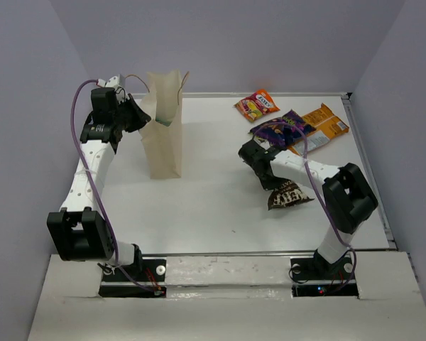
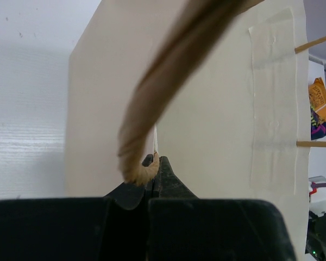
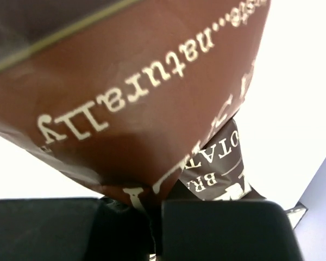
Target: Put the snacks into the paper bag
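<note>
My left fingers (image 2: 171, 182) pinch tight the cord handle (image 2: 152, 109) of the paper bag (image 2: 217, 136), and my right fingers (image 3: 217, 225) clamp the dark brown packet (image 3: 152, 109).

You've got the tall tan-cream paper bag (image 1: 163, 145) standing upright at the far left of the table (image 1: 213, 206), mouth open, and the teal crinkly packet (image 1: 167, 114) shows just inside it. One twisted cord handle (image 2: 152, 98) of the bag is pinched in the left gripper (image 2: 154, 163). Front right, your dark brown crinkly packet (image 3: 141, 98), with cream lettering across it, is clamped by one edge in the right gripper (image 3: 154, 228). At the far right, the purple flat packet (image 1: 284, 130) lies touching the orange flat packet (image 1: 326, 124) on its right. The red-orange flat packet (image 1: 256, 105) lies just behind them, apart.
</note>
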